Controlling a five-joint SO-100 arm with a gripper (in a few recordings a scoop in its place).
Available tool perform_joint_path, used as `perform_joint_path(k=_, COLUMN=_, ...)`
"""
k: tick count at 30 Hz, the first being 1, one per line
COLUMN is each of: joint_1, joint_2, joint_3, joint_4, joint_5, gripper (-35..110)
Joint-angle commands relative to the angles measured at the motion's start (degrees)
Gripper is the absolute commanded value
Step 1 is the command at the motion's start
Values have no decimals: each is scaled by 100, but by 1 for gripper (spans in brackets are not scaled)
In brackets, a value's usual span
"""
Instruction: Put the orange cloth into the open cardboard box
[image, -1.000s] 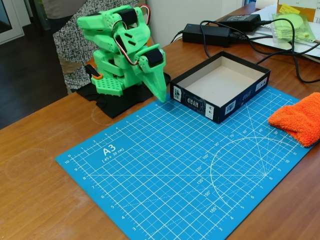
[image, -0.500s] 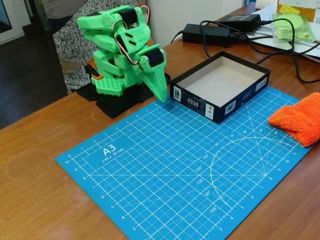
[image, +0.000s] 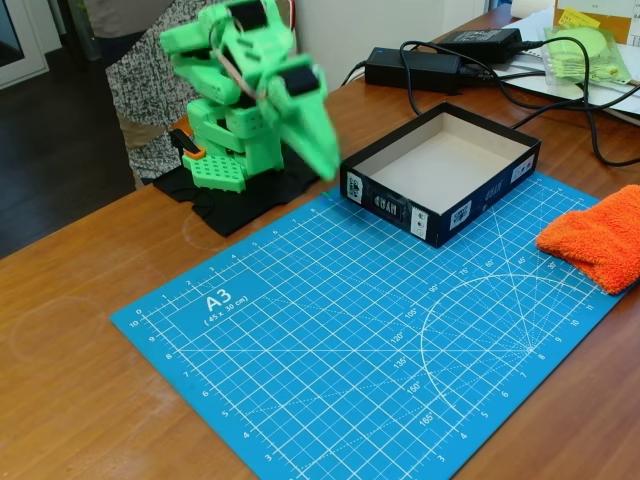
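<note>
The orange cloth (image: 598, 243) lies bunched at the right edge of the blue cutting mat (image: 350, 330), partly off it. The open cardboard box (image: 385, 203), dark outside and pale beige inside, stands at the mat's far edge with nothing in it. The bright green arm is folded at the back left. Its gripper (image: 325, 160) points down and to the right, just left of the box and far from the cloth. The picture is blurred there, but the fingers look slightly apart with nothing between them.
Two black power adapters (image: 412, 68) with cables lie behind the box. A pale green cloth in a clear bag (image: 588, 50) sits at the back right. A person (image: 140, 80) stands behind the arm. The arm's black base (image: 235, 200) rests on the wooden table.
The arm has lifted from its folded rest. The gripper's tip rose off the mat's far edge. Cloth and box have not moved.
</note>
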Motion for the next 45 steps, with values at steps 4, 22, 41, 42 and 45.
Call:
perform_joint_path(k=4, joint_1=-1424, joint_2=-5265, joint_3=-4737, joint_4=167, joint_5=1099, gripper=28)
perform_joint_path(k=22, joint_1=-2039, joint_2=-14520, joint_3=-14599, joint_4=1626, joint_5=308, gripper=33)
perform_joint_path(k=41, joint_1=-2347, joint_2=-16550, joint_3=-15486, joint_4=1020, joint_5=-536, gripper=34)
perform_joint_path(k=42, joint_1=-2391, joint_2=-16576, joint_3=-15442, joint_4=1011, joint_5=-562, gripper=34)
perform_joint_path(k=45, joint_1=-2505, joint_2=-16559, joint_3=-15267, joint_4=940, joint_5=-606, gripper=34)
